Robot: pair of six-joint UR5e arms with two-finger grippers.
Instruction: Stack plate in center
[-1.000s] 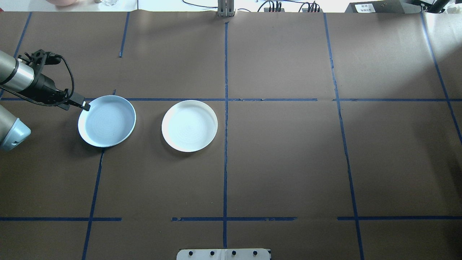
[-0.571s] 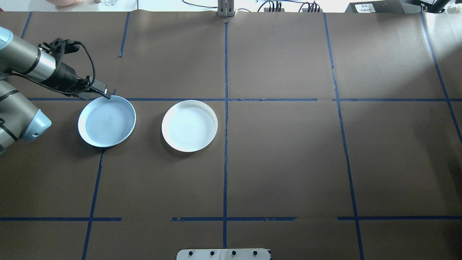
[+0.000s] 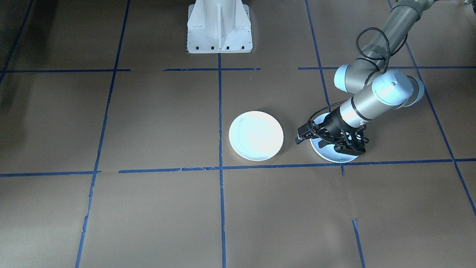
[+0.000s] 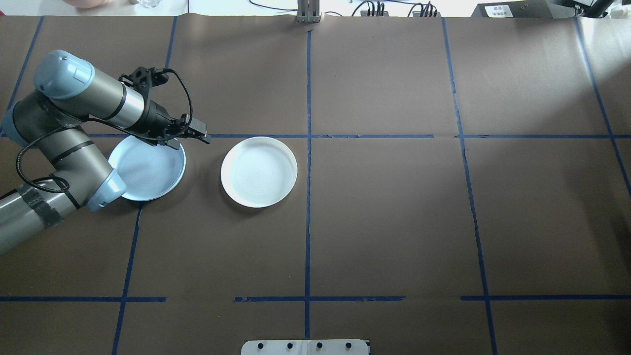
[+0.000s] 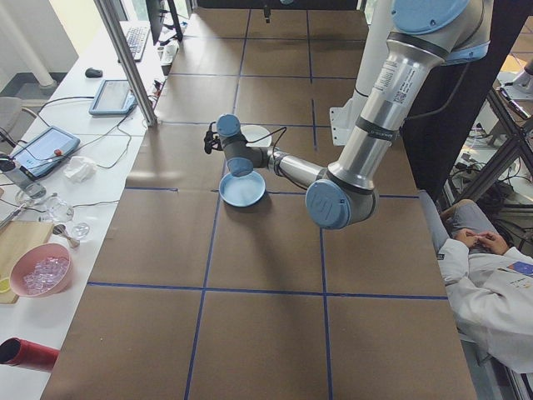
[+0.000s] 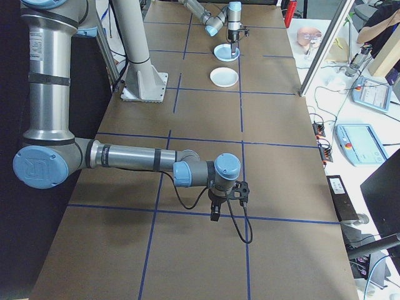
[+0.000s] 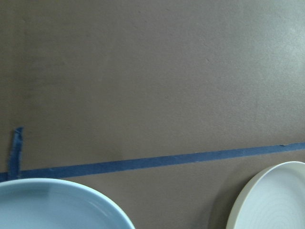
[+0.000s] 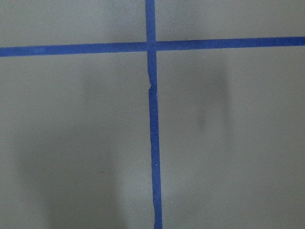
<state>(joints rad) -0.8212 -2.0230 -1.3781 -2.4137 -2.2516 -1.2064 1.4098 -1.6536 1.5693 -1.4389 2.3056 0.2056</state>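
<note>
Fingers of my left gripper (image 4: pixel 203 137) look wide open, holding nothing, past the blue plate (image 4: pixel 148 170) rim, toward the pale center plate (image 4: pixel 259 171); right arm's far away.

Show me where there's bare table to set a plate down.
The whole half past the center tape line is bare, and so is the near strip below both plates. It is crowded only around the blue plate, where the left claw hangs over its far rim, beside the white plate.
</note>
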